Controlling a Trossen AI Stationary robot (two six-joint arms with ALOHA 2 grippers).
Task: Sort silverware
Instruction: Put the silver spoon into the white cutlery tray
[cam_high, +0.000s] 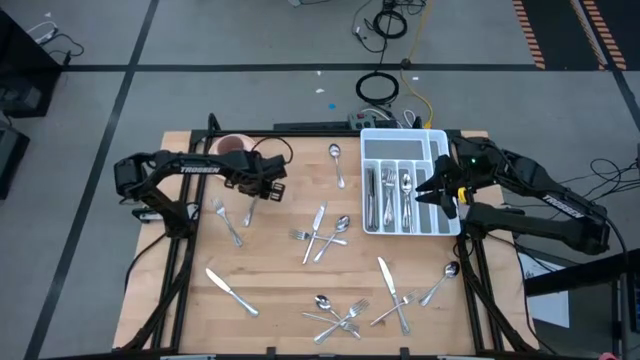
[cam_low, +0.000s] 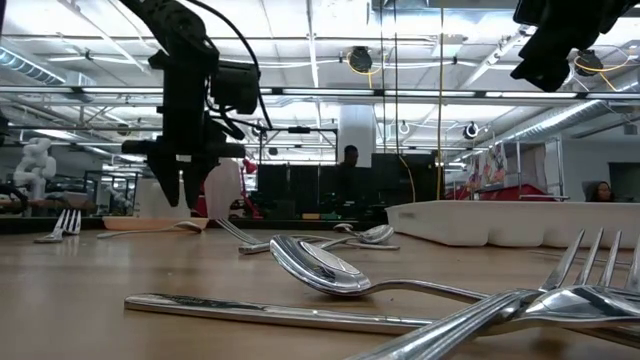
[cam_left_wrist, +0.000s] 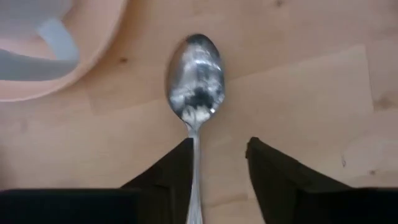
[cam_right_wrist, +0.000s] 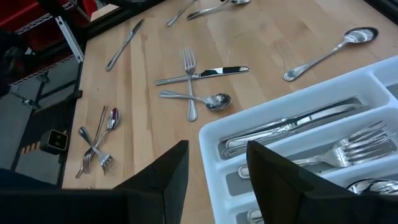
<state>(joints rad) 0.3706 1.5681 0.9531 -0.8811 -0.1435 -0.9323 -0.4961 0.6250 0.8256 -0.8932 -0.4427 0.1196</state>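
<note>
Silverware lies scattered over the wooden table: a spoon (cam_high: 337, 165), a crossed group (cam_high: 320, 235), a knife (cam_high: 232, 292) and more along the near edge. My left gripper (cam_left_wrist: 221, 143) points down beside the pink cup (cam_high: 232, 146) and is open. Its fingers stand on either side of the handle of a spoon (cam_left_wrist: 194, 78) that lies flat on the table. In the low view the fingertips (cam_low: 183, 200) hang a little above the wood. My right gripper (cam_right_wrist: 217, 146) is open and holds nothing, raised over the right side of the white divided tray (cam_high: 405, 135).
The tray (cam_right_wrist: 211, 134) holds knives, forks and spoons in its compartments. A fork (cam_high: 228, 222) lies near my left gripper. Spoons and forks are piled at the near edge (cam_high: 340, 315), and a knife with a fork (cam_high: 395, 295) and a spoon (cam_high: 440, 285) lie near right.
</note>
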